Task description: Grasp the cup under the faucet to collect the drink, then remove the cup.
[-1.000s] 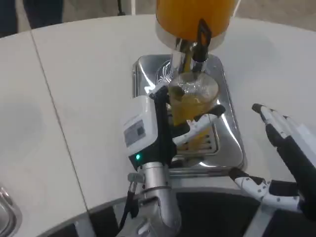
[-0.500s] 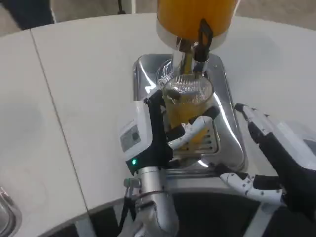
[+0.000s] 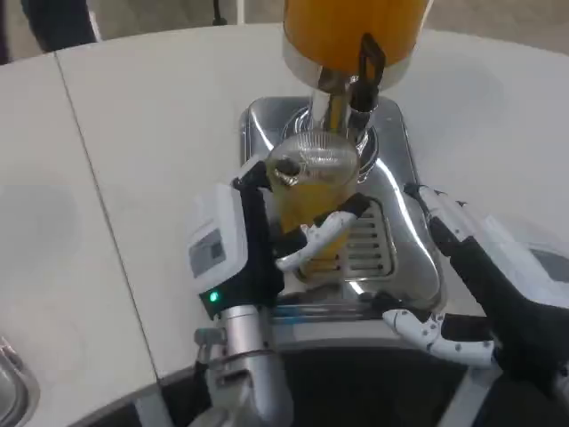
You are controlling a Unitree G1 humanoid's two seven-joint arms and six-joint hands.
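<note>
Cup (image 3: pixel 313 191) and left hand (image 3: pixel 258 245) are what we watch: the cup stands upright at the frame's centre, part full of orange drink, over the steel drip tray (image 3: pixel 404 240), just below and left of the faucet (image 3: pixel 354 89). Our left hand's fingers (image 3: pixel 320 233) are wrapped round its lower wall (so the grip is already made). To clear the spout, we judge it should travel toward the lower left. Our right hand (image 3: pixel 480 285) waits at lower right, spread and holding nothing.
</note>
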